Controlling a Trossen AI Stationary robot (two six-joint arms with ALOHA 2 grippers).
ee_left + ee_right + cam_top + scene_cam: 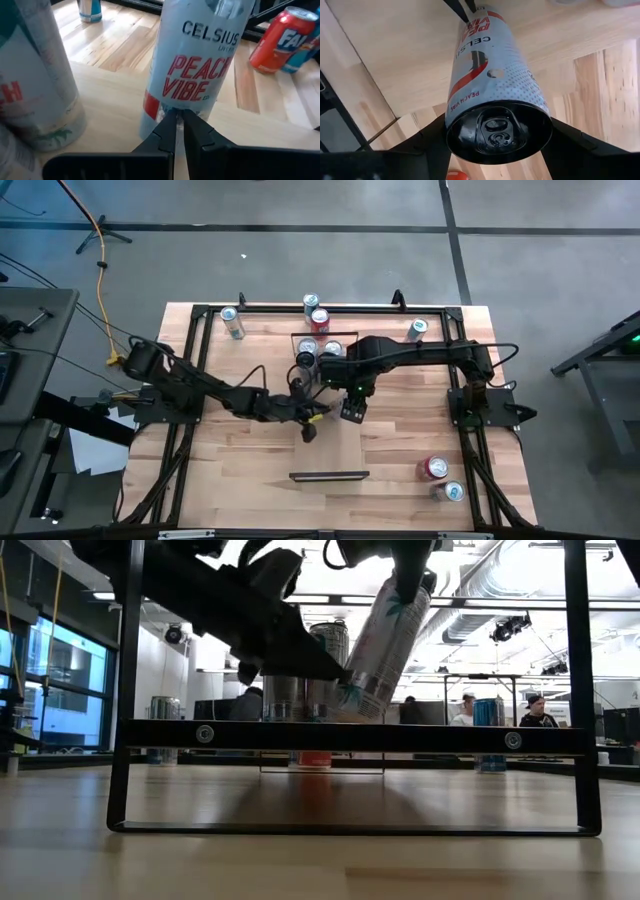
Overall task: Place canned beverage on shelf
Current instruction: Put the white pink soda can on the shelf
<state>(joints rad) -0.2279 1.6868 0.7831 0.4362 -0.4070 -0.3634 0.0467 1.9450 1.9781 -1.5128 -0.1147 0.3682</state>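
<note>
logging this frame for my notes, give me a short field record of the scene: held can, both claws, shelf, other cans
held can: Celsius Peach Vibe can, tilted, above the shelf
right claw: gripping the can's top end
left claw: shut, tips at the can's lower part
shelf: pale plank, holds at least one more tall can
other cans: red can and a blue-and-silver one on the table near the right arm's side
</note>
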